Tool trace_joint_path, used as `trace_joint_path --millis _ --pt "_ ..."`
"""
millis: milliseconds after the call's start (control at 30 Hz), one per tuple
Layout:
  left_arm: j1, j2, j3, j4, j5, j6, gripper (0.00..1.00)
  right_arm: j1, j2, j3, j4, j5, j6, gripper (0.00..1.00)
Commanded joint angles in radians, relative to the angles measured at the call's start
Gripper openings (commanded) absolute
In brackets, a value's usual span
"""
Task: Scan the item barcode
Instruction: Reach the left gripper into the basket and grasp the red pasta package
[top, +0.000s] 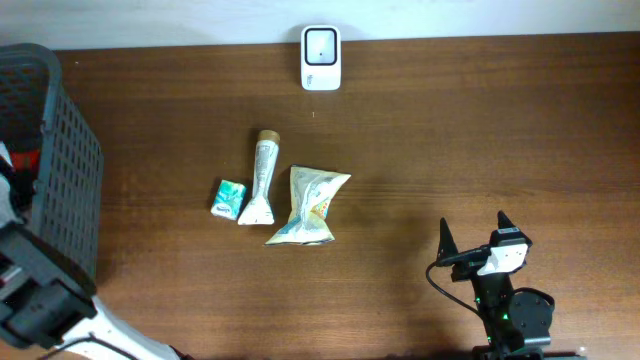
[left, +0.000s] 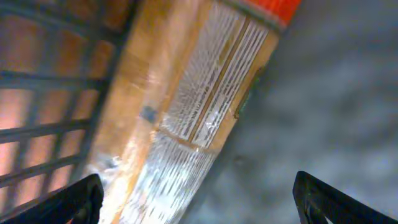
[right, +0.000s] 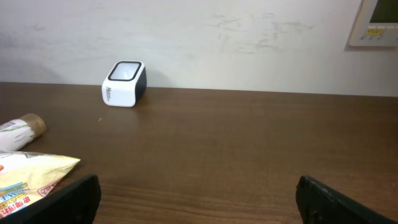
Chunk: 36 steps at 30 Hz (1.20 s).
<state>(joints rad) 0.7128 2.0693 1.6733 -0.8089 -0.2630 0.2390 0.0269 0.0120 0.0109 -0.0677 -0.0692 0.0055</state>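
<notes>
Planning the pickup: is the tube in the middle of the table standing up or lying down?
Lying down. From overhead the tube shows its whole length on the table, cap pointing toward the scanner.

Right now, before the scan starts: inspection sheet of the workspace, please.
Surface: brown wooden table.
Job's things: white scanner at far edge; tube, teal packet, snack bag lying mid-table.
Clutter: dark basket at left, tan printed package inside.
Grippers: left gripper open over that package; right gripper open, holding nothing.
Cables: black cable at right arm.
Surroundings: white wall, wall panel.
</notes>
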Motion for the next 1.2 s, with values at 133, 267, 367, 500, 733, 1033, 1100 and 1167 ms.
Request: trace_joint_path --millis 133,267,367,500,733,1033,1100,1167 --pt "0.020 0.059 0.005 0.113 -0.061 0.049 0.96 0.006 -0.006 -0.005 -0.004 -0.005 0.011 0.99" --pt "0.023 0.064 0.005 0.159 -0.066 0.051 0.96 0.006 -0.006 -0.005 -0.004 -0.005 0.011 0.99" --pt "0.028 0.095 0.004 0.177 -0.067 0.102 0.96 0.006 -0.006 -0.005 -0.004 -0.005 0.011 0.99" --pt "0.031 0.134 0.004 0.196 -0.066 0.123 0.96 0.006 -0.006 -0.005 -0.004 -0.005 0.011 0.99" --pt "0.031 0.160 0.004 0.245 0.010 0.123 0.95 0.006 -0.006 -0.005 -0.004 -0.005 0.011 0.99" --pt "0.032 0.232 0.003 0.208 0.039 0.130 0.74 0.006 -0.006 -0.005 -0.004 -0.005 0.011 0.99" --pt "0.032 0.232 0.003 0.207 0.039 0.130 0.62 0.006 -0.006 -0.005 -0.004 -0.005 0.011 0.99" --pt "0.032 0.232 0.003 0.206 0.039 0.130 0.47 0.006 -0.006 -0.005 -0.004 -0.005 0.011 0.99"
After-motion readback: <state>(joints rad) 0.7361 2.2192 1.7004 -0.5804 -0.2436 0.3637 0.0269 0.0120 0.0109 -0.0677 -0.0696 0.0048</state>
